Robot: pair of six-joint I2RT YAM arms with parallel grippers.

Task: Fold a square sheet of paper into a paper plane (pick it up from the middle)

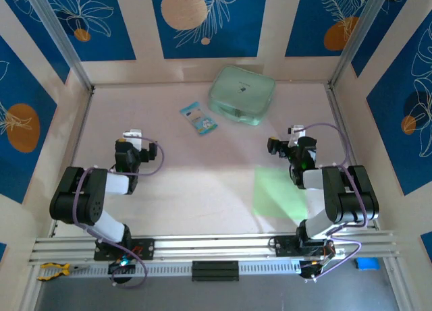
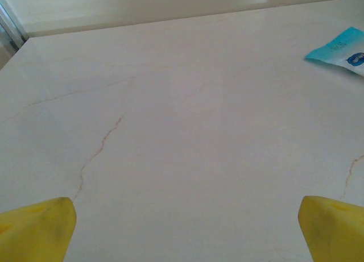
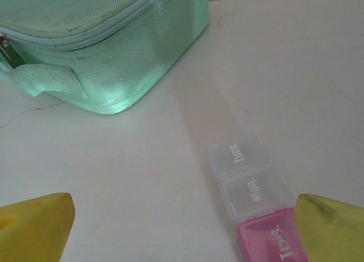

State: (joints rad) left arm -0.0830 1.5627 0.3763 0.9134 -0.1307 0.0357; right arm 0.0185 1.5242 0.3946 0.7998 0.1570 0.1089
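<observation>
The left arm (image 1: 88, 198) and right arm (image 1: 343, 198) are black, with bulky rounded joint housings and white link sections between them. Thin purple cables (image 1: 157, 164) loop along each arm. The left end effector (image 2: 185, 233) and right end effector (image 3: 182, 231) have yellow, wedge-shaped fingertips (image 2: 37, 228). A small green light (image 1: 303, 165) glows on the right arm.

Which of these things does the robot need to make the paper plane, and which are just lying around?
For the job:
- square sheet of paper, pale green, flat on the table by the right arm

Just lying about:
- mint-green zip case
- blue-and-white packet
- pill box with day labels
</observation>
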